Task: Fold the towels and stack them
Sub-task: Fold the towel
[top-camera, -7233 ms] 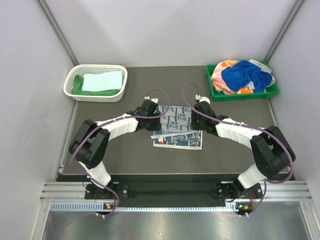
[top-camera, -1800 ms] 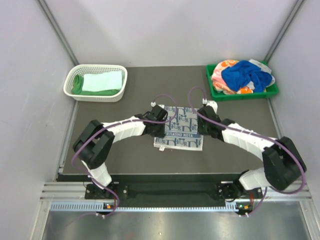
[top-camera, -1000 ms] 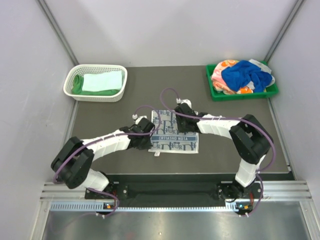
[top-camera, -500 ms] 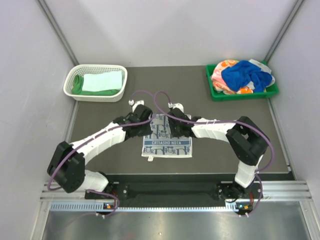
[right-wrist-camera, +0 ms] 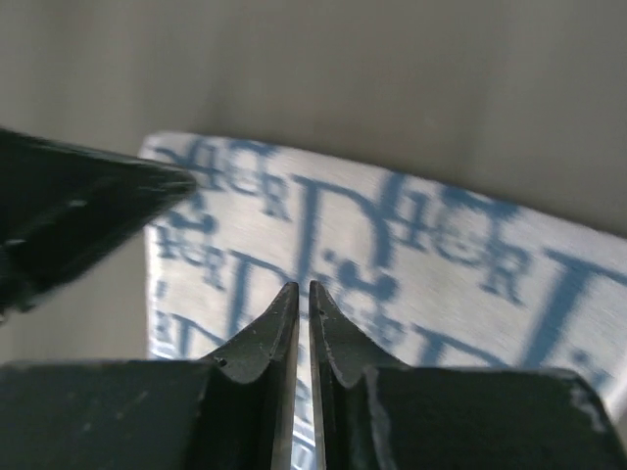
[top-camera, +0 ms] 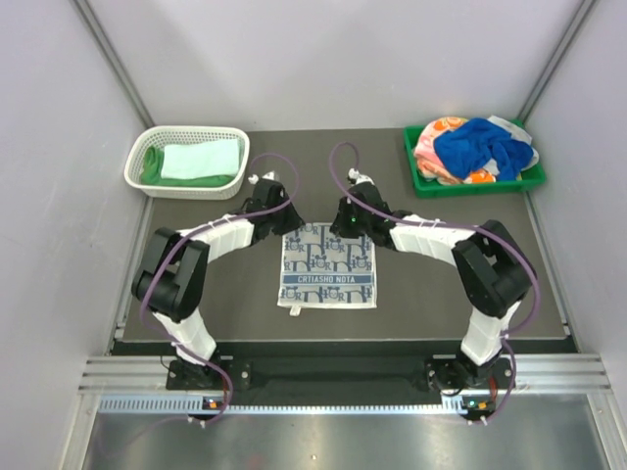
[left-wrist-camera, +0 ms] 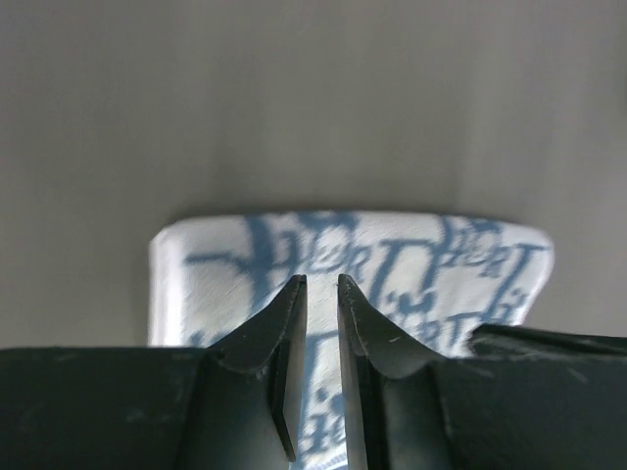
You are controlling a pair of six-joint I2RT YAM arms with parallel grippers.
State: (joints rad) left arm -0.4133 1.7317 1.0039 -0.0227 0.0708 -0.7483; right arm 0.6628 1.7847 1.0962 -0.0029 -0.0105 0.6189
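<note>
The folded white towel with grey-blue print (top-camera: 328, 264) lies on the dark counter (top-camera: 235, 294), its far edge running from my left fingers (left-wrist-camera: 282, 338) to my right fingers (right-wrist-camera: 276, 338). Both pairs are narrow; gripping, I cannot tell.

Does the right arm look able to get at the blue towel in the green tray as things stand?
Probably yes. The blue towel lies uncovered on top in the green tray, on the right arm's side of the table, and nothing stands between it and the right hand.
</note>
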